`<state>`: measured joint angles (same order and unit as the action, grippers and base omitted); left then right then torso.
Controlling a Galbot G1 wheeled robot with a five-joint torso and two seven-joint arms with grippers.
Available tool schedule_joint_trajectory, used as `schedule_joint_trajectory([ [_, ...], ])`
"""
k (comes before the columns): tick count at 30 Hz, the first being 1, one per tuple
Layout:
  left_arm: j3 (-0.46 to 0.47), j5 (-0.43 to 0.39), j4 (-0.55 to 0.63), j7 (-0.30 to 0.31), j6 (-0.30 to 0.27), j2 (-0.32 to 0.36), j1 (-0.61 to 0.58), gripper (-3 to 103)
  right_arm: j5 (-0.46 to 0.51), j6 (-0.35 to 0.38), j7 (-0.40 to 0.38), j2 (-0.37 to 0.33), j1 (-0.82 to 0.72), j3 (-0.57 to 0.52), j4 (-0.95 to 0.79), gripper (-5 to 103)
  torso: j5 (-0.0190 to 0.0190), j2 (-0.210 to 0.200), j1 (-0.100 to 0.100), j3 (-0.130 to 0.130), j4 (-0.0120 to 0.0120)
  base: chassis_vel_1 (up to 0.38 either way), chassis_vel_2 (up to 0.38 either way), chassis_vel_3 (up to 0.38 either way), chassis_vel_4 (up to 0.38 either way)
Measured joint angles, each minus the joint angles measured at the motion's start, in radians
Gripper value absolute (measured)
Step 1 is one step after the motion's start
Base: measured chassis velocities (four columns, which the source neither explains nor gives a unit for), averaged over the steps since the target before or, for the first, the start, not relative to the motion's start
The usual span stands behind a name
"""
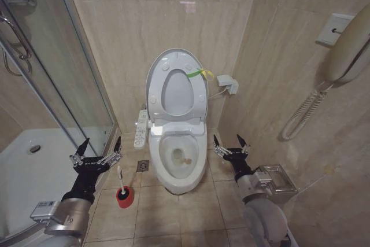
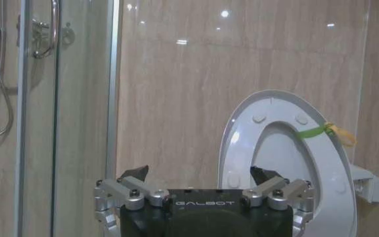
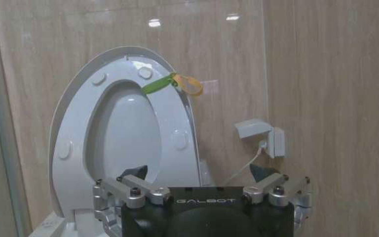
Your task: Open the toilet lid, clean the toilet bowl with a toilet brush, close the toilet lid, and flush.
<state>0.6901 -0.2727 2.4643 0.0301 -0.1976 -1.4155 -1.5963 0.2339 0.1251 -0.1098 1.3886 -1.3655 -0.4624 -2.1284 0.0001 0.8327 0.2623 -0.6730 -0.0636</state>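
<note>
Left gripper (image 1: 99, 148) spread, hovering above toilet brush (image 1: 121, 182) in its red holder (image 1: 125, 196). My right gripper (image 1: 230, 143) spread beside toilet bowl (image 1: 182, 169); toilet lid (image 1: 156, 73) upright against wall.

Toilet lid (image 1: 155, 76) raised (both claws spread) above toilet bowl (image 1: 199, 169).

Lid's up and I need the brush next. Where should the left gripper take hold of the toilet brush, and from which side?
Grip the toilet brush on its thin white handle, above the red holder cup where its head sits. The handle stands nearly upright beside the toilet bowl, just below the open left gripper, so coming down from above with fingers either side looks best.
</note>
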Motion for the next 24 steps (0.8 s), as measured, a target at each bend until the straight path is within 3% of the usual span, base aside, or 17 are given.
schedule_joint_trajectory([
  [6,-0.001,0.005,-0.01,0.0,0.017,0.0,0.0,100,0.0,0.0,0.0,0.0,0.0,0.0,0.0,100,0.0002,0.0,0.0,0.0,0.0,0.0,0.0,0.0,0.0],
  [11,-0.008,0.051,-0.199,0.02,0.171,-0.001,0.01,100,0.0,0.0,0.0,0.0,0.0,0.0,0.0,100,-0.0003,0.0,0.0,0.0,0.0,0.0,0.0,0.0,0.0],
  [15,-0.01,0.061,-0.234,0.025,0.203,-0.002,0.012,100,0.0,0.0,0.0,0.0,0.0,0.0,0.0,100,-0.0002,0.0,0.0,0.0,0.0001,0.0,0.0,0.0,0.0],
  [24,-0.012,0.061,-0.273,0.027,0.216,0.001,0.026,100,0.0,0.0,0.0,0.0,0.0,0.0,0.0,100,0.0,0.0,0.0,0.0,0.0001,0.0,0.0,0.0,0.0],
])
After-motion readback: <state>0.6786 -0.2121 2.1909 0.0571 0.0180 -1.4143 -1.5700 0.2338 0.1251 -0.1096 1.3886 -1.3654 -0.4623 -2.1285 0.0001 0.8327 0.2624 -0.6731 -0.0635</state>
